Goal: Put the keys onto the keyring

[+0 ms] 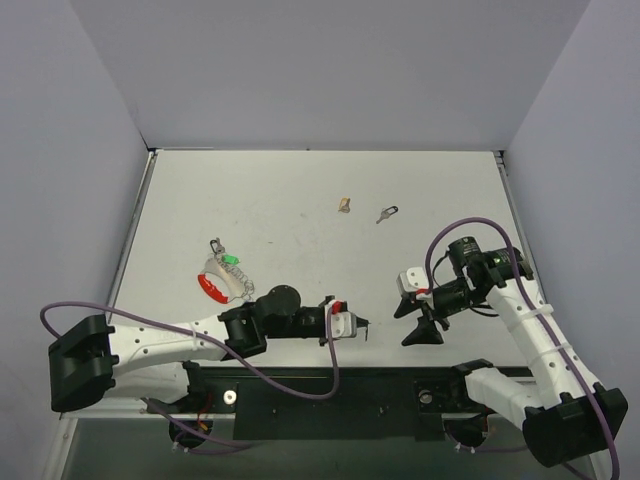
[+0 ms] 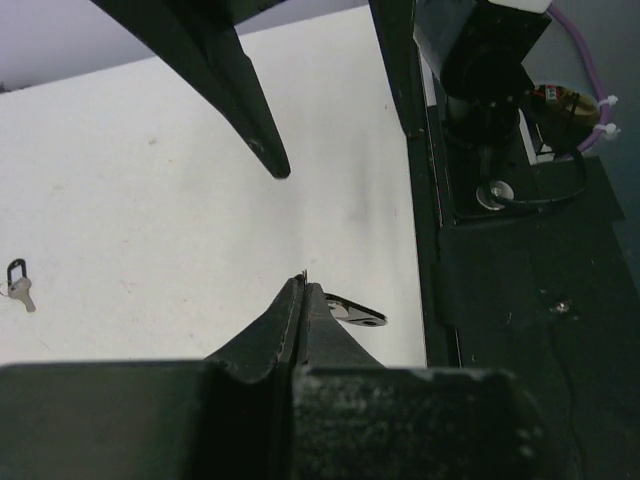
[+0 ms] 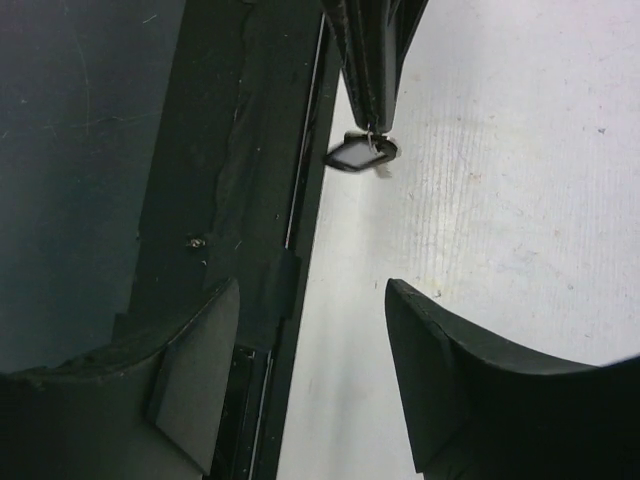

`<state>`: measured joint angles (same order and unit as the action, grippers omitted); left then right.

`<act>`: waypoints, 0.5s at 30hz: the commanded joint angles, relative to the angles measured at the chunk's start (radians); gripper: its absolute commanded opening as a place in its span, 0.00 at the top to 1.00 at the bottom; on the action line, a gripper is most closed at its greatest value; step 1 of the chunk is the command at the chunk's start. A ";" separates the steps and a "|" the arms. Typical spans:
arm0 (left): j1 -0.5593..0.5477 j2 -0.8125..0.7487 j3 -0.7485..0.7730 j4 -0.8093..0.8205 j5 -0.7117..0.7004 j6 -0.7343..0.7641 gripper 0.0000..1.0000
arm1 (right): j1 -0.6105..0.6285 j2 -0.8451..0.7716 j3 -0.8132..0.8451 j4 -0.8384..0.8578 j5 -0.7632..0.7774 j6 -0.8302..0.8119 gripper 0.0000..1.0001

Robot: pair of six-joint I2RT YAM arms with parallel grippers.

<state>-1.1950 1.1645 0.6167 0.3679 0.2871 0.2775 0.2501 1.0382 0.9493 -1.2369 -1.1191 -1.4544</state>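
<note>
The left arm lies low and reaches out flat across the front of the table (image 1: 300, 180), from left to right. Its left claw (image 1: 366, 324) is pinched tight on a little key (image 3: 360, 153) with a black head, and the key sticks out at the tip. The right arm bends up high at the elbow and then points down and to the left. Its right claw (image 1: 408, 326) has its two fingers wide apart with nothing between them, and it faces the left claw, just beside it. The keyring (image 1: 222, 278) lies on the table by the left arm. Two other keys lie farther back.
</note>
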 commanded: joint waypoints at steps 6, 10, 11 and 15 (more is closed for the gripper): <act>-0.052 0.107 0.025 0.265 -0.091 -0.046 1.00 | 0.005 -0.056 -0.017 0.097 -0.047 0.138 0.55; -0.061 0.144 0.014 0.360 -0.097 -0.103 1.00 | 0.003 -0.060 -0.023 0.111 -0.050 0.141 0.58; -0.061 0.147 0.006 0.383 -0.097 -0.124 1.00 | 0.003 -0.060 -0.026 0.113 -0.048 0.141 0.59; -0.066 0.181 -0.008 0.482 -0.103 -0.176 1.00 | 0.005 -0.061 -0.030 0.120 -0.038 0.117 0.64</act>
<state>-1.2530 1.3258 0.6147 0.6640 0.2001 0.1776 0.2512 0.9901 0.9279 -1.1099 -1.1191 -1.3239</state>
